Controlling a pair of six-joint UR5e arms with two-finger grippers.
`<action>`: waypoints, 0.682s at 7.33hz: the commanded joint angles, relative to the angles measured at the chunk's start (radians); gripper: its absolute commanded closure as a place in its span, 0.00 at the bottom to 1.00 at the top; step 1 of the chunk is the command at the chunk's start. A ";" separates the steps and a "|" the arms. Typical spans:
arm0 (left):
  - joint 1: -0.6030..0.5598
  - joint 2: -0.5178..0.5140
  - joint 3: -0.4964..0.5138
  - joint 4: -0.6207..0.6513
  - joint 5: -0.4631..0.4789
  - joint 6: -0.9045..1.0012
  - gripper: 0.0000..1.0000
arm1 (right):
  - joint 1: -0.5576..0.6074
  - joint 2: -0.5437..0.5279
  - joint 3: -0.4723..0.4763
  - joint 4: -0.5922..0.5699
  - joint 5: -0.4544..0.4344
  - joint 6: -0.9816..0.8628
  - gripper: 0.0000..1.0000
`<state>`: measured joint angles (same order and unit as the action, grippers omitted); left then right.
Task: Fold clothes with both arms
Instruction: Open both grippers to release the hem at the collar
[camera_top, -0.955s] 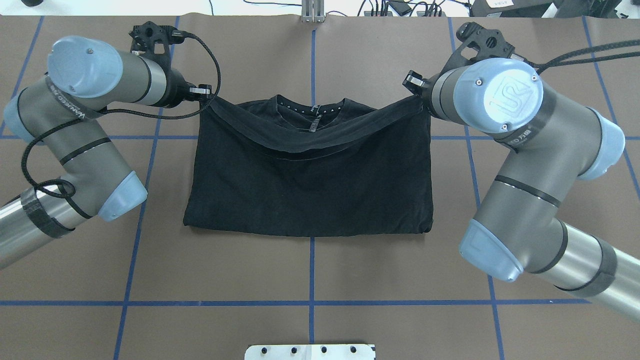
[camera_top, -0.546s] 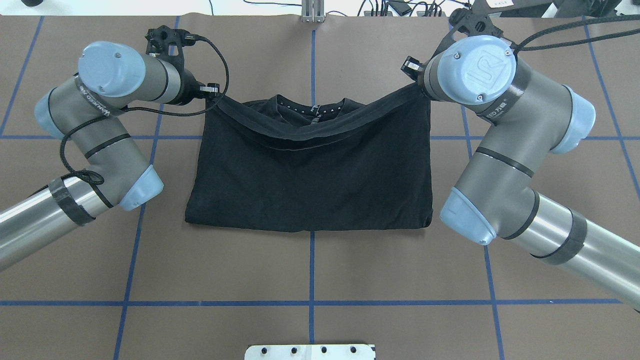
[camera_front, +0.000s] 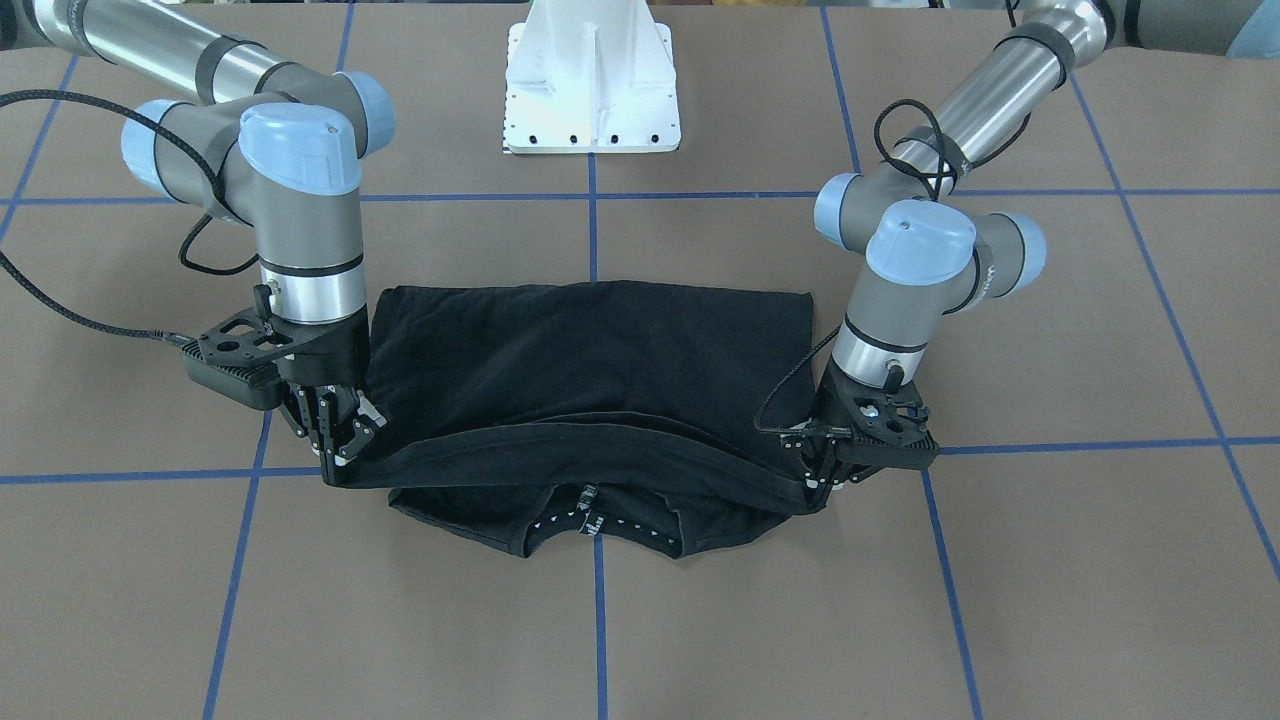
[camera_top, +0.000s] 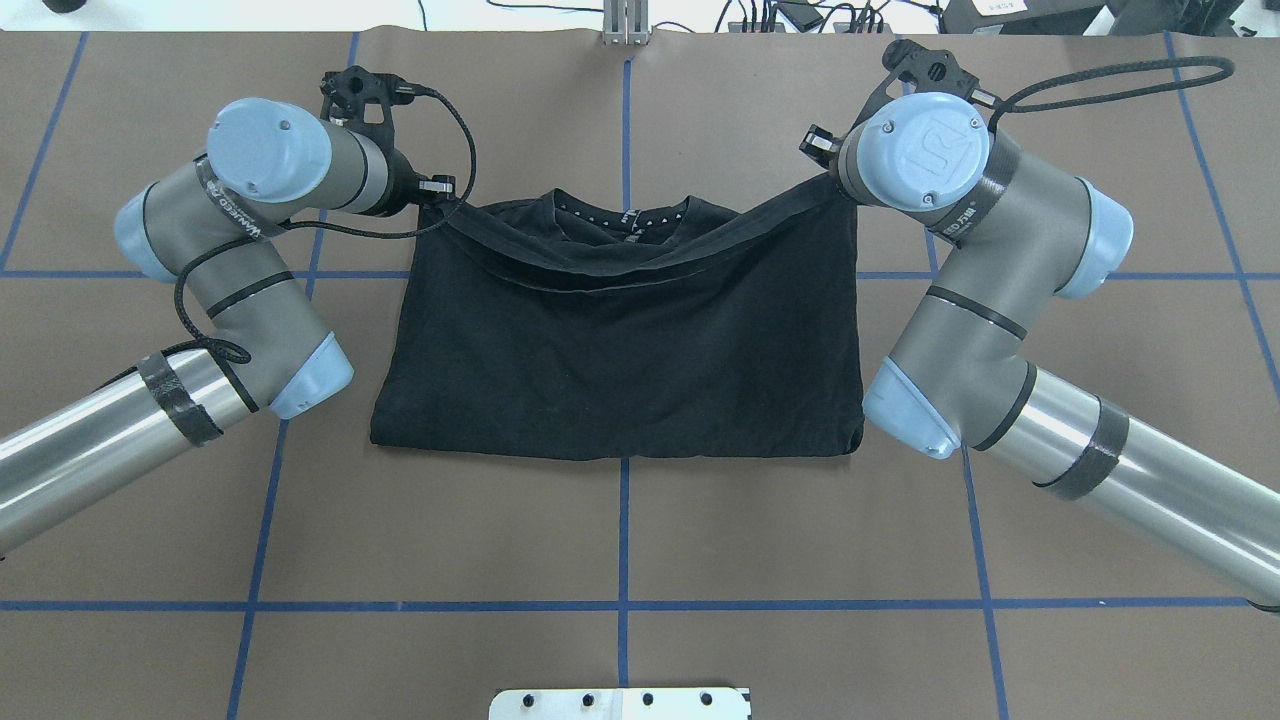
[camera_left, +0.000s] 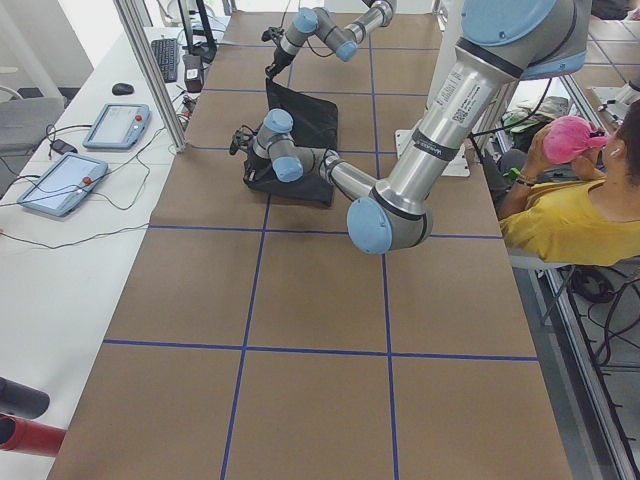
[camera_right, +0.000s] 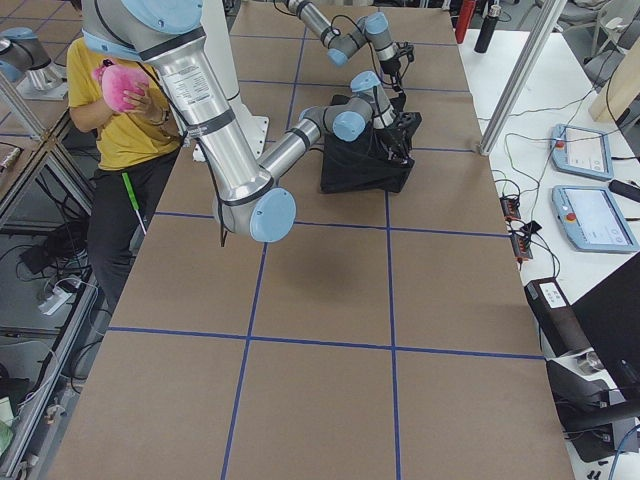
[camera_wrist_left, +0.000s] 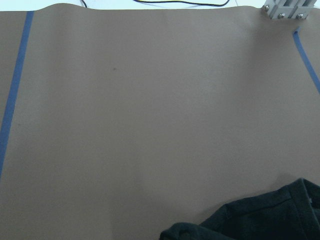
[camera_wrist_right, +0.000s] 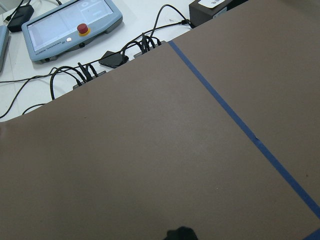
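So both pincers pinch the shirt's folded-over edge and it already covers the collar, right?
No, the collar lies uncovered beyond the sagging edge, as the exterior front-facing view shows. The left pincer and right pincer do pinch that edge of the shirt.

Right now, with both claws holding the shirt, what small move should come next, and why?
Probably lower both claws toward the table: the left claw and right claw hold the T-shirt's hem corners raised, and the hem between them sags just short of the collar.

Seen from overhead, the right arm (camera_top: 925, 150) hides its own fingers (camera_front: 335, 430); each wrist camera catches only a scrap of T-shirt (camera_wrist_left: 265, 217) at its bottom edge.
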<state>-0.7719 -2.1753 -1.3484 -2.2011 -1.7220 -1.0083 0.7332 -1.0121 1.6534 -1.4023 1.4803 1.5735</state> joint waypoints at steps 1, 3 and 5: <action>0.002 0.000 0.008 0.000 0.001 0.001 1.00 | 0.003 0.000 -0.006 0.005 0.002 -0.026 1.00; 0.000 0.000 0.008 -0.002 0.001 0.001 1.00 | 0.006 -0.011 -0.007 0.005 0.002 -0.046 1.00; 0.000 -0.001 0.008 -0.003 -0.001 0.075 1.00 | 0.006 -0.016 -0.009 0.005 0.002 -0.061 1.00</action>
<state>-0.7715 -2.1754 -1.3408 -2.2029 -1.7221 -0.9858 0.7389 -1.0239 1.6451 -1.3975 1.4818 1.5235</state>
